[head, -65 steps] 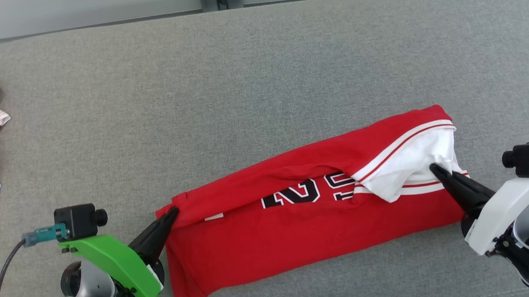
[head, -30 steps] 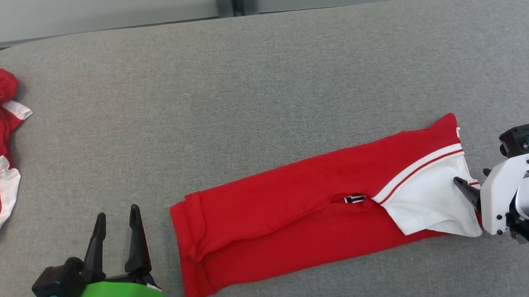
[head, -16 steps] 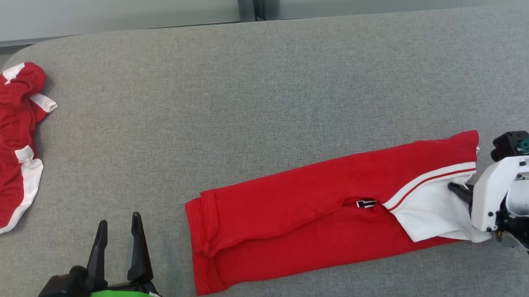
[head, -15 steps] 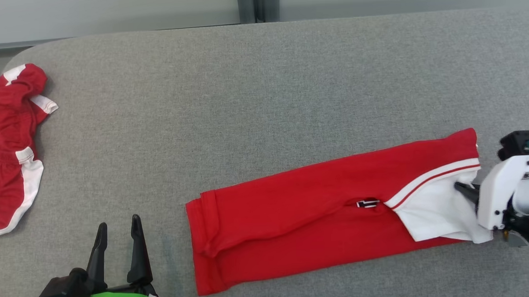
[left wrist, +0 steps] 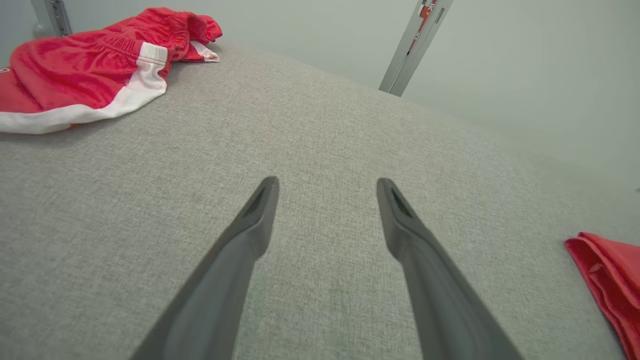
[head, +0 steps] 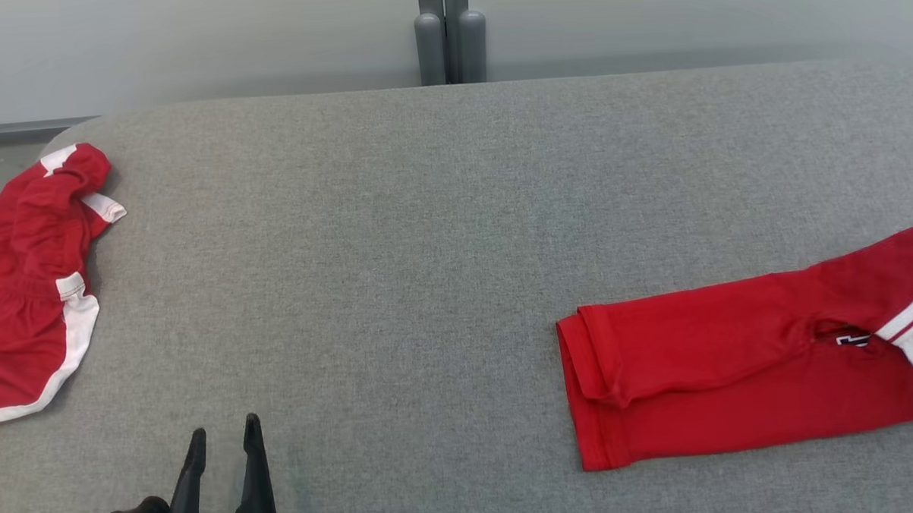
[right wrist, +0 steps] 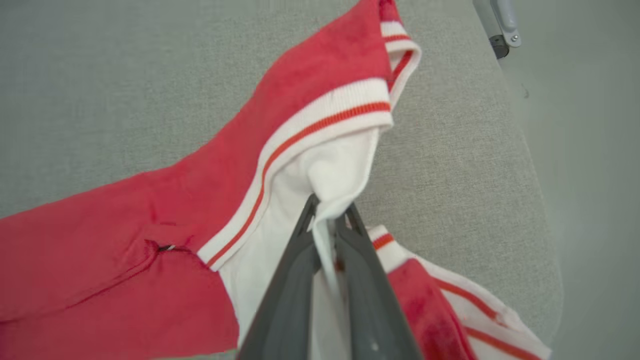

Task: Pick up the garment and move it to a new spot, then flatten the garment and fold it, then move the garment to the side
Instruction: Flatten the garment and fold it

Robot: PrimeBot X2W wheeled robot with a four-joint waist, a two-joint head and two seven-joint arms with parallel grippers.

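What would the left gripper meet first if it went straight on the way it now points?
Likely the grey cushion: the open left gripper aims between the red shorts and the folded red jersey, toward neither.

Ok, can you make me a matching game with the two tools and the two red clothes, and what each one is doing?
Things:
1. left tool
2. right tool
3. red shorts
4. red jersey

States:
A. folded long, lying at the right
B. open, holding nothing
C. crumpled at the left edge
D. shut on a white bit of the jersey

Pairs: 1-B, 2-D, 3-C, 4-A.
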